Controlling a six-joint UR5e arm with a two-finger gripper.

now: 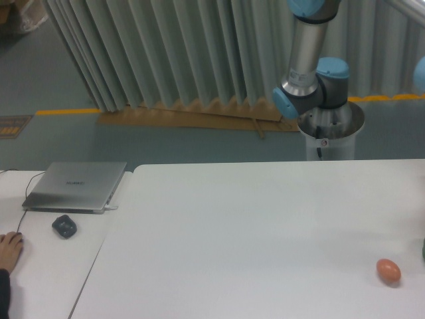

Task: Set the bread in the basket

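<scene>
Bread, basket, pincer out of view; egg-shaped object (388, 270) on table (252, 226).

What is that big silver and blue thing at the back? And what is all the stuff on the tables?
That is a robot arm, filmed by one fixed camera facing the white table. Only its base and lower joints show; its fingers are out of the picture, so I cannot say what it holds. Near the table's right edge lies a smooth reddish-orange egg-shaped thing. On the smaller table to the left sit a closed laptop, a dark mouse, and a person's hand. No bread or basket is visible.
</scene>
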